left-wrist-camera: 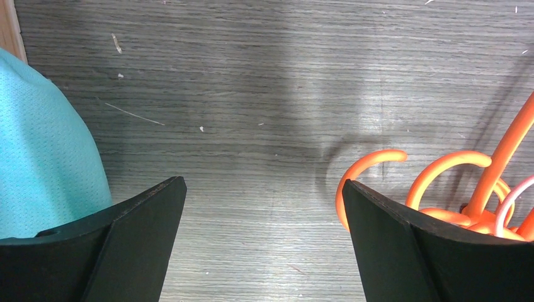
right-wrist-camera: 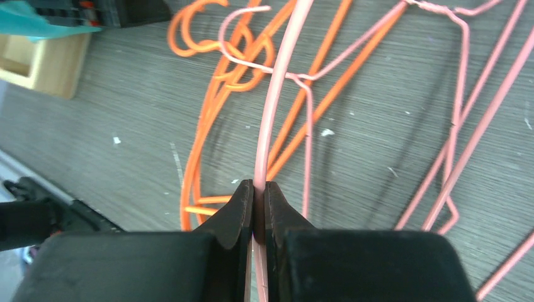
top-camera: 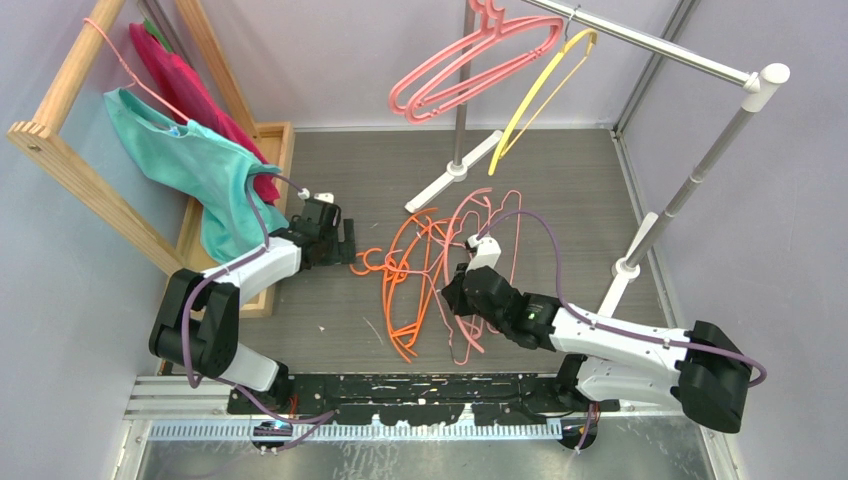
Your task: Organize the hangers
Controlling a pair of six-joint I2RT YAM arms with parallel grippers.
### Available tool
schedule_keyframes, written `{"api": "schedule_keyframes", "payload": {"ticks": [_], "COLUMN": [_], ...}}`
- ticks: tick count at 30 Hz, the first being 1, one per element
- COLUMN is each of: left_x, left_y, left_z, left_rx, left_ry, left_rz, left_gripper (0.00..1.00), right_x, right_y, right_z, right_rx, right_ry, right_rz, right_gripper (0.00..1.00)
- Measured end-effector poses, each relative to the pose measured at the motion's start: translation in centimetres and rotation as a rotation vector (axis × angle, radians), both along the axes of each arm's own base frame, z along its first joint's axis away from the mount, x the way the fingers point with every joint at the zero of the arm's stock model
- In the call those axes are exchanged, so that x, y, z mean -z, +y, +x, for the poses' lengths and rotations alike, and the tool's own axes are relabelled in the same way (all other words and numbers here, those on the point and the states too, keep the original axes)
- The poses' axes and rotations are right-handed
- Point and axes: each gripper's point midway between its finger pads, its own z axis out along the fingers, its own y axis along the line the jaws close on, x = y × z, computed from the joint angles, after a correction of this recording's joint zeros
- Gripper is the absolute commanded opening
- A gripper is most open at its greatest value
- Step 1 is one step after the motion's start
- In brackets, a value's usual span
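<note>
While the rail [top-camera: 650,42] far beyond both claws is carrying pink hangers [top-camera: 470,70] and a yellow hanger [top-camera: 545,90], orange hangers [top-camera: 405,280] are waiting, tangled on the counter [top-camera: 330,330] between the claws. Right claw [right-wrist-camera: 259,195] is pinching a loose pink hanger [right-wrist-camera: 274,94]; left claw [left-wrist-camera: 261,195] is gaping wide, empty.

Overhead looks down from behind; wrist cameras close, downward, probably sharing orange hangers [left-wrist-camera: 509,146].

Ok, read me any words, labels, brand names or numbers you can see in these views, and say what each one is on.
No text can be read in any view. The orange hangers, the pink hanger in the right gripper, the teal cloth, the metal rail and the left gripper show no words, labels or numbers.
</note>
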Motion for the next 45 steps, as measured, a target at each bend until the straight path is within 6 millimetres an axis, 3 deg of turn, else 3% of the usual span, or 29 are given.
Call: {"api": "schedule_keyframes", "payload": {"ticks": [13,18,24,34,45], "left_x": [-0.7,-0.7,-0.7,-0.5,-0.4], "left_y": [-0.1,-0.1,-0.1,0.0,0.0], "left_z": [0.0,-0.1,-0.1,-0.4,-0.5], "left_rx": [0.002,0.003,0.003,0.003,0.005], "left_ry": [-0.015,-0.015,-0.014,-0.009,-0.006], "left_rz": [-0.009,-0.009,-0.009,-0.008,-0.010], "left_gripper": [0.98,0.98,0.98,0.98,0.98], "right_x": [-9.8,-14.9,-19.8,-23.3,-24.6], "right_y": [6.1,6.9,8.0,7.9,6.9], "right_z": [-3.1,-2.3,-1.3,0.2,1.1], "right_rx": [-0.149,-0.118,-0.085,-0.004,0.071], "right_ry": [-0.128,-0.221,-0.305,-0.395,-0.439], "right_rz": [0.161,0.257,0.346,0.395,0.416], "right_gripper": [0.01,0.01,0.01,0.01,0.01]}}
